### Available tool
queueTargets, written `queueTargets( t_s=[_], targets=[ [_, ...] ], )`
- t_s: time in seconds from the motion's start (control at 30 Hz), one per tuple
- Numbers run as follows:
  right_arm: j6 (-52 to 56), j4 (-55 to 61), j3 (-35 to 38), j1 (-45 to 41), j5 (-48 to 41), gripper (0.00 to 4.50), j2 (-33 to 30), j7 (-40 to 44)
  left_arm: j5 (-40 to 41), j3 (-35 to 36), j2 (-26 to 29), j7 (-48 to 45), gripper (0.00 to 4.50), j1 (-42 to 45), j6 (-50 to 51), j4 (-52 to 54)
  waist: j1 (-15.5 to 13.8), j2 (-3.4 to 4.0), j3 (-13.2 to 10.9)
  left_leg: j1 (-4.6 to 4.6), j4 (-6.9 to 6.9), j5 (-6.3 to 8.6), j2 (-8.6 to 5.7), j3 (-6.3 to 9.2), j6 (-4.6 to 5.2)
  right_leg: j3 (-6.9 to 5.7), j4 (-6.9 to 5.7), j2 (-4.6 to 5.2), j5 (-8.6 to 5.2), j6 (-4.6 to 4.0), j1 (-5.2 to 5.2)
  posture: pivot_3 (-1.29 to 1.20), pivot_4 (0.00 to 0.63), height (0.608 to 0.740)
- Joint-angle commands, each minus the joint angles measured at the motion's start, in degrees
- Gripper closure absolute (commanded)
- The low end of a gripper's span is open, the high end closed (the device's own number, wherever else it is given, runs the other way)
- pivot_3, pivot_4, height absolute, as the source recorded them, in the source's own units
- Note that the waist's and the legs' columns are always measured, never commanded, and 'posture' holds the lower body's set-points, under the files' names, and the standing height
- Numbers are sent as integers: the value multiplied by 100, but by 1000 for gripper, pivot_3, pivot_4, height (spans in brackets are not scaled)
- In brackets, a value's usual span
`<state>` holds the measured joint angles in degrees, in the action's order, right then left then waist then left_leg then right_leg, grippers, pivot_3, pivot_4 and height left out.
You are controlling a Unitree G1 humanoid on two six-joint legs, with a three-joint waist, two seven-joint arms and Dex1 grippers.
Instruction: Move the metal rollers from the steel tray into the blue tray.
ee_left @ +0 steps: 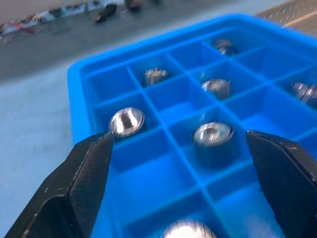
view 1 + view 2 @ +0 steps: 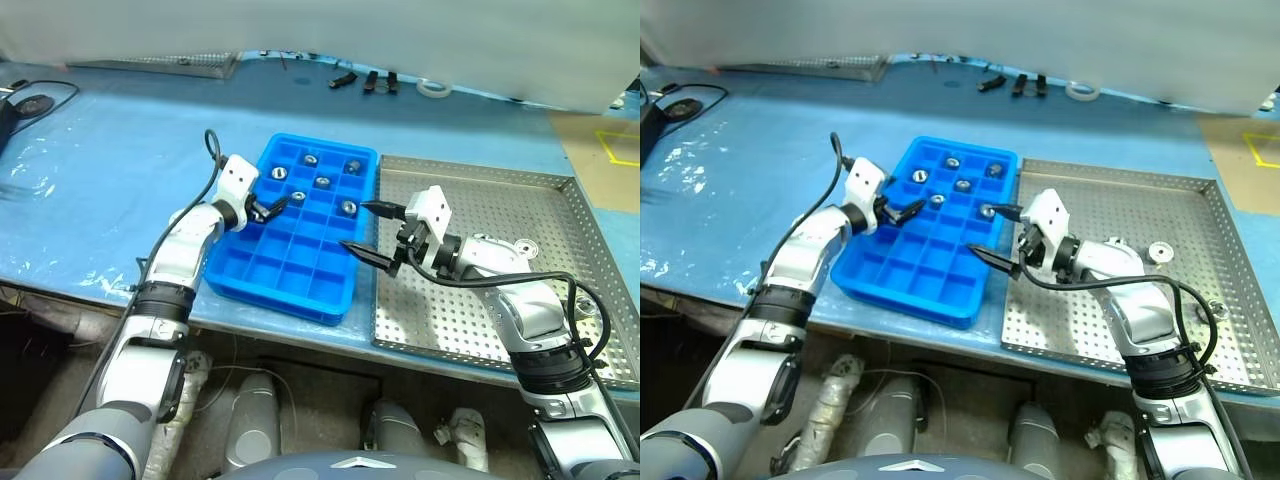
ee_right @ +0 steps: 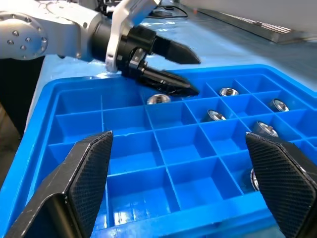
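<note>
Blue plastic sheeting covers the counter (image 2: 130, 170), on which both trays sit side by side near its front edge. The bright blue rectangular plastic tray (image 2: 275, 280), divided into small square compartments, has its near rows bare. The right gripper (image 2: 372, 236), black fingers spread wide and holding nothing, hangs over the tray's right rim, just beside the large perforated silver steel tray (image 2: 470, 320). The left gripper (image 2: 268, 208) reaches in over the blue tray's left wall, its fingers likewise spread and holding nothing. One small silvery metal roller (image 2: 298, 198) lies in a compartment just beyond the left gripper's fingertips. Five further rollers occupy separate compartments in the far rows, among them one at (image 2: 348, 207) and one at (image 2: 311, 159). On the steel tray, at least two rollers rest on the perforated floor by the right forearm. Farther back, small black items (image 2: 365, 80) and a white ring (image 2: 433, 88) lie on the sheeting, well apart from both trays.
</note>
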<state>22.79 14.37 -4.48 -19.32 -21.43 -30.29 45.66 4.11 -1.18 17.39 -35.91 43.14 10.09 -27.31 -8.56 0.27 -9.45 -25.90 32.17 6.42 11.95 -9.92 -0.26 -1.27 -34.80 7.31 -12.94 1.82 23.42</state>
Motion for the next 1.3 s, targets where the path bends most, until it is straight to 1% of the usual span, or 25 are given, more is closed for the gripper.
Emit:
queueTargets(
  t_s=[0.03, 0.17, 0.3, 0.43, 0.57, 0.67, 0.77, 0.93, 1.07, 1.17, 1.3],
  targets=[
    [18, 362, 415, 153, 2, 0, -165, -219, 78, -133, -177, -298, 35, 438, -341, -333, 19, 0, 0, 3, 0, 0, 0, -2, 0, 2, 0, 0, 0, 0, 0, -43, 150, 740],
    [145, 746, 847, 616, -15, 0, -360, -525, -51, -373, -540, -577, 35, 925, -778, -1144, 56, 0, 0, 2, 0, 1, -2, -7, 3, 8, 4, 0, 0, 0, -1, -138, 150, 740],
    [369, 1477, 1359, 1415, -55, 0, -391, -977, -204, -595, -1127, -770, 35, 1526, -1288, -2224, 172, -1, 0, 2, 1, 4, -3, -10, 8, 14, 6, 1, 0, 0, -1, -289, 150, 740],
    [609, 2214, 1707, 2127, -83, 0, -268, -1437, -474, -737, -1671, -643, 35, 2078, -1745, -3211, 420, -1, 0, 5, 2, 10, -5, -15, 17, 21, 13, 3, 0, 2, -1, -381, 150, 740],
    [813, 2899, 1996, 2795, -84, 0, -87, -1862, -645, -769, -2085, -650, 35, 2416, -1904, -3927, 711, 0, 0, 11, -1, 11, -5, -20, 19, 25, 21, 2, -2, 5, -2, -510, 150, 740],
    [895, 3260, 2141, 3192, -51, 0, 48, -2099, -970, -889, -2242, -150, 35, 2588, -1828, -4401, 933, 0, 1, 20, -4, 14, -6, -26, 23, 37, 26, 0, -4, 9, -1, -554, 150, 740],
    [944, 3512, 2242, 3490, -42, 0, 171, -2286, -1114, -861, -2384, 232, 35, 2713, -1661, -4667, 1098, 0, 0, 21, -3, 19, -9, -29, 30, 48, 29, -1, -8, 15, 1, -581, 150, 740],
    [951, 3658, 2300, 3741, -24, 0, 229, -2403, -1388, -922, -2517, 603, 35, 2738, -1510, -4842, 1210, -1, 0, 11, -1, 26, -15, -30, 41, 53, 45, 1, -9, 17, 2, -601, 150, 740],
    [939, 3645, 2346, 3767, -18, 0, 245, -2453, -1441, -864, -2617, 586, 35, 2664, -1442, -4877, 1268, 0, 1, 1, -1, 35, -16, -31, 54, 51, 70, 1, -8, 14, -2, -610, 150, 740],
    [938, 3691, 2290, 3815, -14, 0, 256, -2488, -1502, -856, -2643, 739, 35, 2601, -1325, -4919, 1273, 1, 1, -6, -4, 43, -16, -32, 66, 46, 100, 1, -4, 13, -13, -615, 150, 740],
    [964, 3753, 2233, 3867, -57, 0, 263, -2494, -1550, -864, -2652, 689, 35, 2512, -1274, -4939, 1271, 1, 1, -9, -3, 55, -16, -38, 72, 46, 113, 2, -4, 12, -14, -616, 150, 740]
  ],
)
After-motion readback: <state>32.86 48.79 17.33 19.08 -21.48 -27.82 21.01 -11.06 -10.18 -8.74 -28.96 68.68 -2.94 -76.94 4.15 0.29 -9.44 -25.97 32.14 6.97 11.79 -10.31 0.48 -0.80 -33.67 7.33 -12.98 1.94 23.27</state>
